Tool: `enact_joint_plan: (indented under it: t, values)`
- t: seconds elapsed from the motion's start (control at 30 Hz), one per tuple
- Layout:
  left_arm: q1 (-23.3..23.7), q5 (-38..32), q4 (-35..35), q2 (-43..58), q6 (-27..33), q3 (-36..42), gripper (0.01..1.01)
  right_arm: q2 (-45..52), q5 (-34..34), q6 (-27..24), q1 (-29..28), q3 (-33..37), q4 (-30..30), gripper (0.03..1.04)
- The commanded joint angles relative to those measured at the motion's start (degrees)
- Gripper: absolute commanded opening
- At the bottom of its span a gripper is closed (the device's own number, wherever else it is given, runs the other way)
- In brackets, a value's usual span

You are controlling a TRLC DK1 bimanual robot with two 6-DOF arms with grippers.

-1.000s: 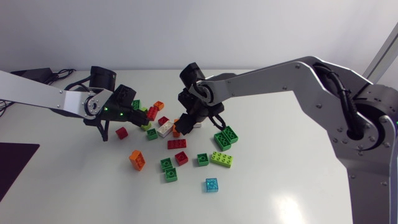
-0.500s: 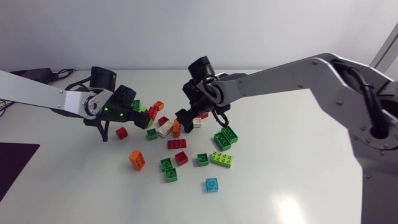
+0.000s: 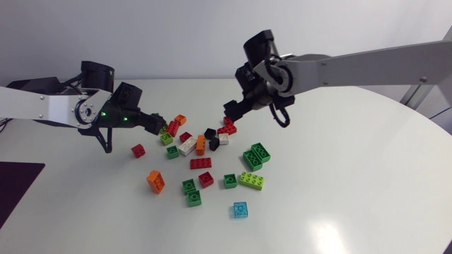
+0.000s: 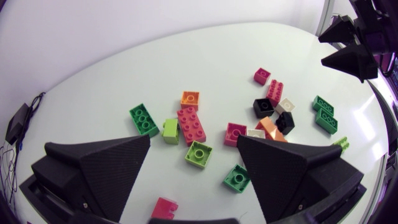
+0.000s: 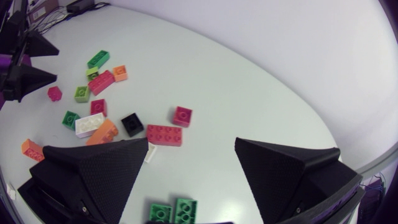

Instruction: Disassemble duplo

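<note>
**L gripper** [image 3: 157, 123]: matte blk, 2 wedge fingers. It is hanging low at the far-left edge of the brick scatter. The fingers are standing wide apart and gripping nothing. In the L wrist view a lime 2x2 brick [image 4: 198, 154] is showing in the gap between the tips, flat on the table, with neither finger touching it.

**R gripper** [image 3: 232, 111]: same type, arm coming in from the right side. It is hovering above the far-right edge of the scatter. The fingers are spread wide and carrying nothing.

**Duplo bricks**, approx. 20 pcs, are lying on the white table [image 3: 339, 183], between and in front of the 2 grippers:
- Centre cluster, pcs close together: white brick [image 3: 187, 147], orange brick [image 3: 200, 144], 2 blk bricks [image 3: 210, 132] and a red 2x2 [image 3: 185, 137].
- Far-left grp, ahead of the L gripper: long red brick [image 4: 191, 124], long green brick [image 4: 143, 119] and a small orange brick [image 4: 189, 99].
- Near side: red 2x4 [image 3: 200, 164], lime 2x4 [image 3: 252, 180] and an orange block [image 3: 156, 180].
- The blue clear brick [image 3: 241, 209] is sitting nearest the front, apart from the rest.
- Green pair [image 3: 256, 155]: 2 pcs touching. Cannot tell whether they are joined.
- Small red brick [image 3: 138, 149]: lying alone at the left.
</note>
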Motion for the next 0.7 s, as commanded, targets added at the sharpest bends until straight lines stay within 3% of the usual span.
enact_joint_plan:
  t: [0.0, 0.1, 0.23, 0.4, 0.47, 0.57, 0.67]
  values:
    - [-0.5, 0.4, 0.9, -4.3, 0.5, -3.9, 0.980, -7.1, 3.9, -0.6, -0.6, -3.8, 0.6, 1.00]
    - [-1.2, 0.4, 3.9, -8.9, 3.2, -9.2, 0.980, -13.4, 6.5, -2.3, -0.6, -10.7, 4.7, 1.00]
    - [-1.3, 0.6, 16.8, -14.7, 2.5, -17.7, 0.980, -22.6, 6.7, -3.3, -1.8, -22.5, 12.6, 1.00]
    - [-2.5, 0.6, 16.3, -18.3, -3.6, -20.5, 0.980, -30.4, 8.3, -3.6, -3.3, -31.4, 18.7, 1.00]
    - [-5.0, -2.9, 16.8, -20.3, -4.0, -22.4, 0.980, -32.5, 10.7, -3.5, -2.1, -33.9, 19.6, 1.00]
    - [-11.0, -12.4, 16.8, -25.9, -4.2, -25.7, 0.980, -37.3, 22.1, -2.7, 4.6, -40.3, 22.6, 1.00]
    - [-17.7, -16.4, 14.3, -34.0, -3.6, -29.9, 0.980, -47.7, 22.0, -4.0, 7.9, -49.3, 27.9, 1.00]
